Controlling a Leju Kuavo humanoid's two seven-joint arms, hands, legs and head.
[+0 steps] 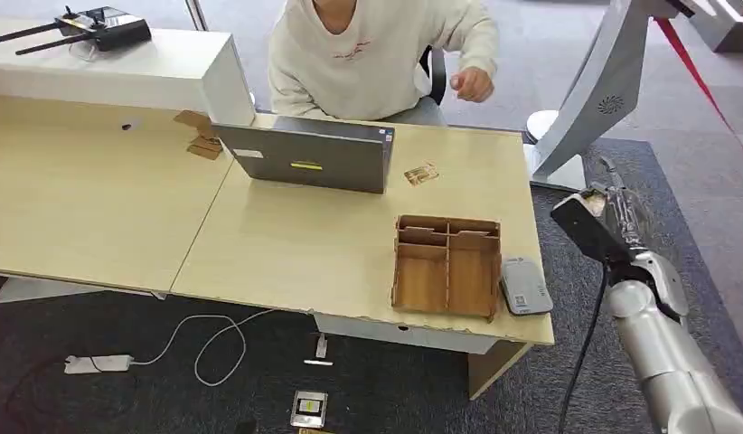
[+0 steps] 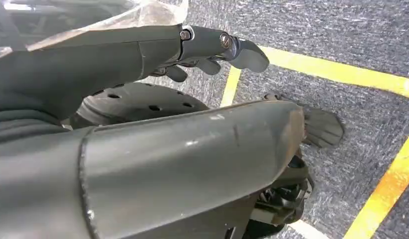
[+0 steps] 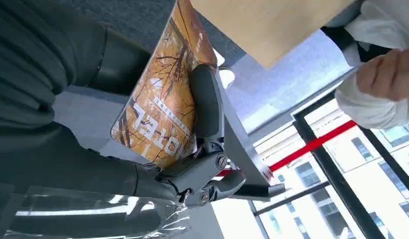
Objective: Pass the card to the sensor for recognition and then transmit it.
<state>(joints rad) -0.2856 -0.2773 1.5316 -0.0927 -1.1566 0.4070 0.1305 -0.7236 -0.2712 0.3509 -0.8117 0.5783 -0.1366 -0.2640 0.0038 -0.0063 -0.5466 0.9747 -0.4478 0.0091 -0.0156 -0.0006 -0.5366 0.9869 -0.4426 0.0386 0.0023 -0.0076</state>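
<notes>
My right hand (image 1: 612,201) is raised beside the table's right end, past the edge. It grips an orange hotel card (image 3: 162,107) with a tree pattern, pinched between thumb and fingers (image 3: 206,102). The grey card sensor (image 1: 525,285) lies flat on the table's front right corner, below and left of that hand. A second card (image 1: 421,174) lies on the table by the laptop. My left hand (image 2: 212,47) hangs over dark carpet with its fingers loosely extended and nothing in it.
A wooden compartment tray (image 1: 446,265) sits just left of the sensor. A grey laptop (image 1: 309,155) stands mid-table. A person in a cream sweater (image 1: 377,50) sits behind the table, one hand raised. A grey stand (image 1: 594,99) rises at the right.
</notes>
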